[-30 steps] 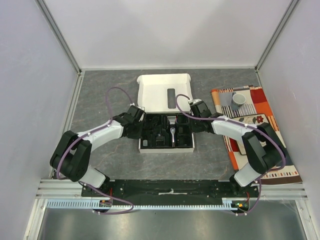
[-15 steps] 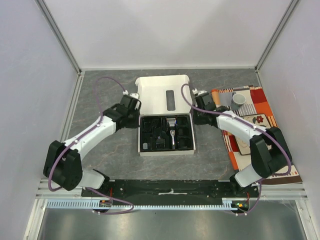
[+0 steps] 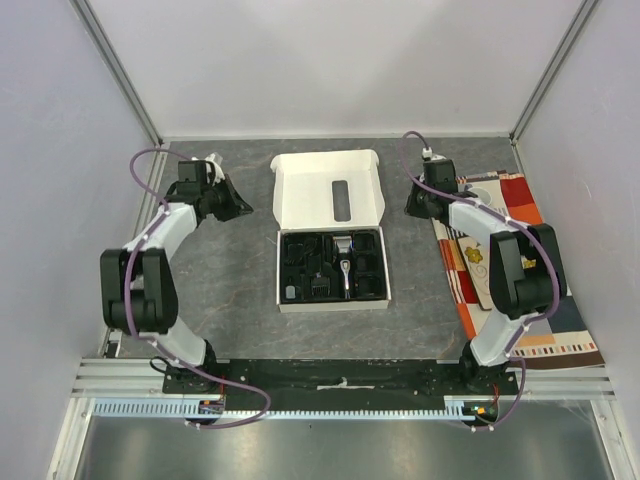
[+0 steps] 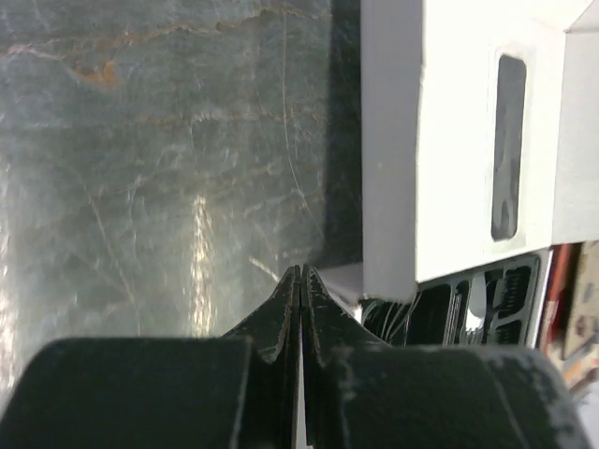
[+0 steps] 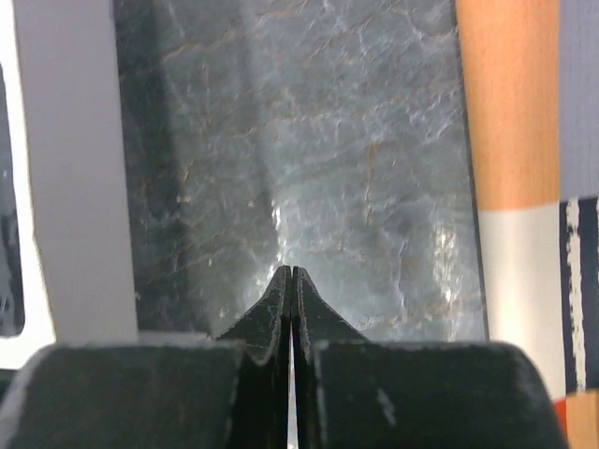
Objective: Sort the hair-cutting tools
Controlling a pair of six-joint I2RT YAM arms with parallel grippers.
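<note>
The white box (image 3: 331, 303) lies in the middle of the table, its lid (image 3: 330, 188) folded back flat. Its black tray holds the hair-cutting tools: a slim black-and-silver clipper (image 3: 344, 270) and black comb attachments (image 3: 318, 284) in the slots beside it. My left gripper (image 3: 240, 209) hovers over bare table left of the lid, shut and empty. My right gripper (image 3: 411, 207) hangs right of the lid, also shut and empty. The left wrist view shows the lid (image 4: 449, 140) and a corner of the tray (image 4: 491, 304) beyond my left gripper (image 4: 300, 271). In the right wrist view my right gripper (image 5: 292, 272) is over grey table.
A patterned orange, white and blue mat (image 3: 540, 300) lies along the right side, partly under the right arm; its edge (image 5: 510, 140) shows in the right wrist view. Grey walls close in the table on three sides.
Both arms have swung outward and back from the sides of the tray, the left to the far left, the right toward the mat. The box has stayed put.
</note>
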